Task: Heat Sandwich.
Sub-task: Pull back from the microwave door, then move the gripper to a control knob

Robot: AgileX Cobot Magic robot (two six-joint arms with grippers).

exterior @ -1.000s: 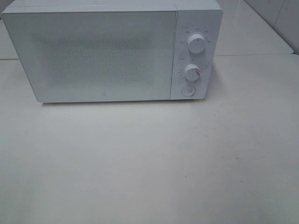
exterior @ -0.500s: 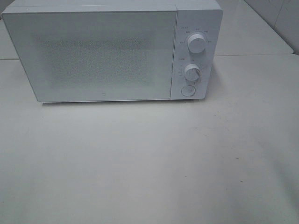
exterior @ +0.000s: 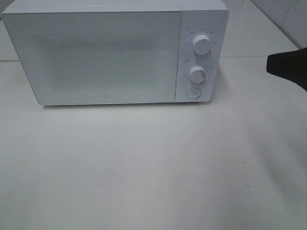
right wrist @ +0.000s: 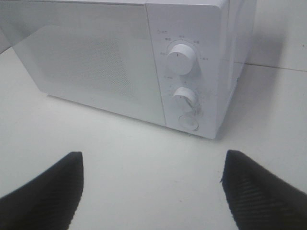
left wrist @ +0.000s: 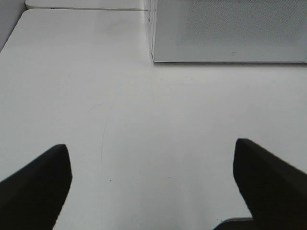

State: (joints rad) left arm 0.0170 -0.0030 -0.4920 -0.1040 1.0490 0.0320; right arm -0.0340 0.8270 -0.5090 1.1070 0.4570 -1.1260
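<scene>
Newly in at exterior view's right edge: right gripper (exterior: pixel 287 69), absent half a second back. Both jaws wide, nothing held; left gripper (left wrist: pixel 149 146) over bare table (left wrist: pixel 120 96). No sandwich in any view. Shut microwave (exterior: pixel 105 57) ahead; round button (right wrist: pixel 188 122) straight off right jaws, so right arm nearer. Button close-up from right wrist only; from left wrist, just door (left wrist: pixel 230 28) corner.

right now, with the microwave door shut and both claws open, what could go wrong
1. The right claw faces the control panel, where the lower knob sits close above the round button; it may bump the wrong one.
2. The microwave door is shut and no sandwich is in view, so turning a knob might run it empty.
</scene>
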